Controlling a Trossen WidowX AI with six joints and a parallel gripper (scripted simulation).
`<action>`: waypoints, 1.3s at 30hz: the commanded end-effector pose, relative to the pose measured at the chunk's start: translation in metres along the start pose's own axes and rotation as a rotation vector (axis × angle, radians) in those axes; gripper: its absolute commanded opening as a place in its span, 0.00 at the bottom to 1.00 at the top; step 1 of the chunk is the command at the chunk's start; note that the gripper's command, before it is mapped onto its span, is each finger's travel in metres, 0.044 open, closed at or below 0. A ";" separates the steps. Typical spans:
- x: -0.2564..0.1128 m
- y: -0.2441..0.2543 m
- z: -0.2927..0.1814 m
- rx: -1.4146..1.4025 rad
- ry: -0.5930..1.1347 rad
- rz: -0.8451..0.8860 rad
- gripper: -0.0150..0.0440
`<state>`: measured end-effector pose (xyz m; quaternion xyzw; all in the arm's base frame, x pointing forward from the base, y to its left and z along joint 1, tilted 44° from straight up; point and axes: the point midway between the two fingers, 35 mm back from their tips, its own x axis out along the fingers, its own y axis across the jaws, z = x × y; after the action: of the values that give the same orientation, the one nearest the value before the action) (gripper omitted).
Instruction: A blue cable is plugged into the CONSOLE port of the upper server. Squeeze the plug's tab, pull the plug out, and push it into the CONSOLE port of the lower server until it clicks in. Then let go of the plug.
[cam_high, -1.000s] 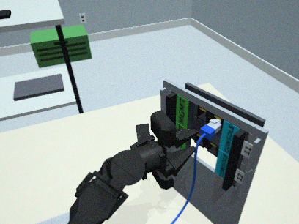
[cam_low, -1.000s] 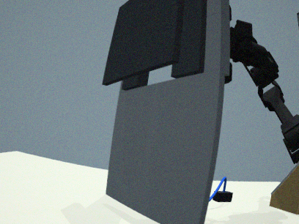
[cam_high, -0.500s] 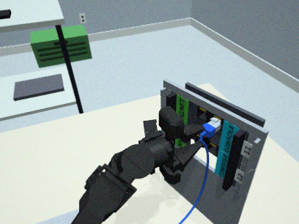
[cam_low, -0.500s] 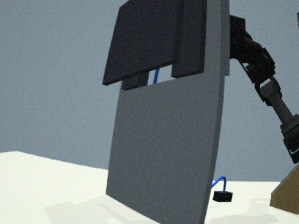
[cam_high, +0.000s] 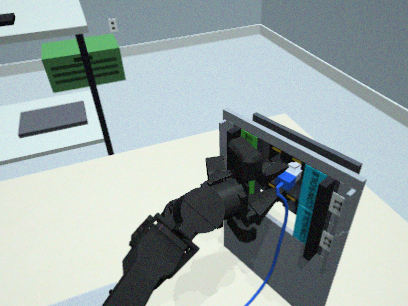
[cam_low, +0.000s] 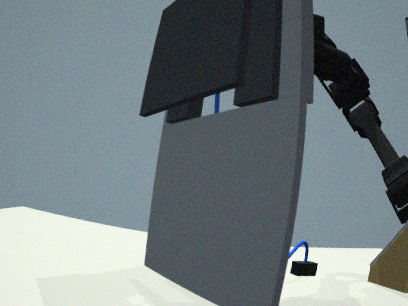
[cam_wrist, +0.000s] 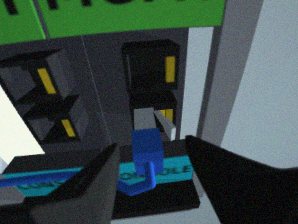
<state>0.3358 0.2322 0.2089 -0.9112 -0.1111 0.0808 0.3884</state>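
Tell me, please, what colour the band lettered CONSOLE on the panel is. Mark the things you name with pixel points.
Teal (cam_high: 303, 215) (cam_wrist: 186, 170), with dark lettering; it shows best in the top view.

Blue cable (cam_high: 285, 225) (cam_low: 217, 103) (cam_wrist: 45, 177), teal label strips (cam_high: 304, 210) (cam_wrist: 170, 170) with dark lettering; green box (cam_high: 85, 62) with dark stripes, black hand (cam_high: 260, 187) (cam_wrist: 152, 144)

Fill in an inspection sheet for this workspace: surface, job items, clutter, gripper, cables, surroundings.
Surface: pale tabletop, shadows across it.
Job items: blue plug with a pale front end, at a port beside the upper CONSOLE label; seating depth cannot be told. Lower CONSOLE label in view.
Clutter: nothing seen.
Gripper: open, a finger to each side of the plug, gaps showing.
Cables: one blue cable, hanging from the plug; a small black block at its far end.
Surroundings: green box, shelf with a dark flat slab, wall outlet.
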 end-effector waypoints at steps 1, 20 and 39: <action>0.007 -0.001 0.002 -0.002 0.000 -0.003 0.66; 0.020 0.002 0.004 0.000 0.002 0.000 0.59; 0.020 0.002 0.004 0.000 0.002 0.000 0.38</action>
<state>0.3546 0.2386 0.2034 -0.9113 -0.1101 0.0797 0.3886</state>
